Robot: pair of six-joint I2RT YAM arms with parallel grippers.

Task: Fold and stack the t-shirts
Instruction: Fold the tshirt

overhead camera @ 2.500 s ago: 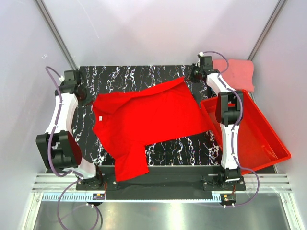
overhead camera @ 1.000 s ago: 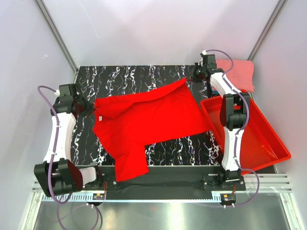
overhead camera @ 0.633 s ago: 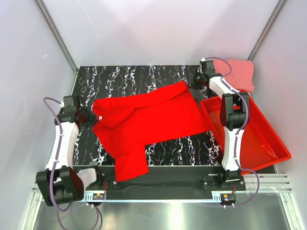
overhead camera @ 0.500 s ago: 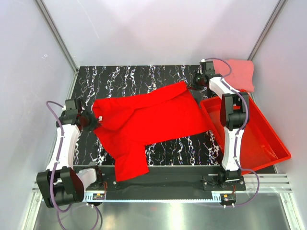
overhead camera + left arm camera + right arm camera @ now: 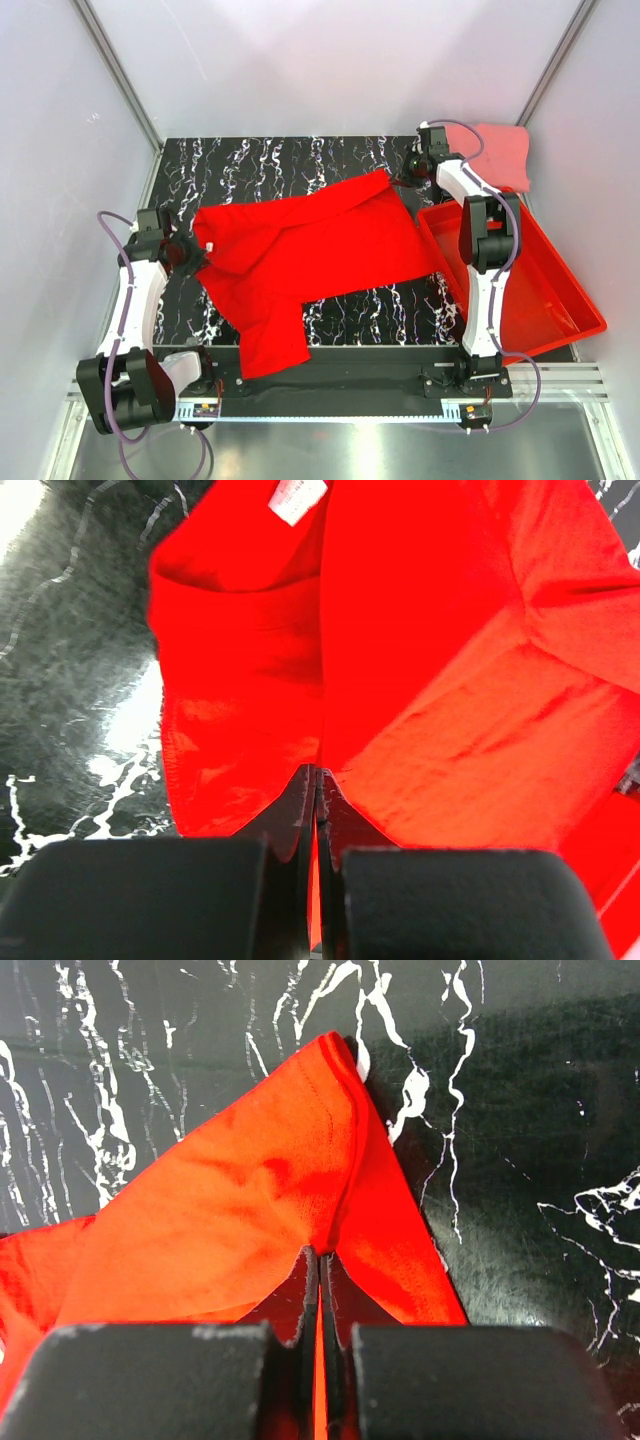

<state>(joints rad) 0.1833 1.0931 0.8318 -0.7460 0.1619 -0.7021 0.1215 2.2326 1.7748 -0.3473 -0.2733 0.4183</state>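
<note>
A bright red t-shirt (image 5: 300, 250) lies spread across the black marbled table (image 5: 270, 155), one sleeve hanging toward the front edge. My left gripper (image 5: 192, 252) is shut on the shirt's left edge, near the white neck label (image 5: 298, 498); red cloth (image 5: 420, 680) is pinched between its jaws. At the far right, my right gripper (image 5: 403, 178) is shut on the shirt's back right corner (image 5: 330, 1110), which is lifted into a peak. A salmon-pink t-shirt (image 5: 500, 155) lies folded beyond the table's back right corner.
A rigid red plastic bin (image 5: 555, 300) sits at the right, overlapping the table's right edge beside the right arm. Grey walls stand on the left, the back and the right. The arms' bases stand at the front rail (image 5: 330, 385).
The left arm swung toward me along the table's left side, pulling the shirt's left edge with it. The right gripper shifted slightly toward me with its corner.
</note>
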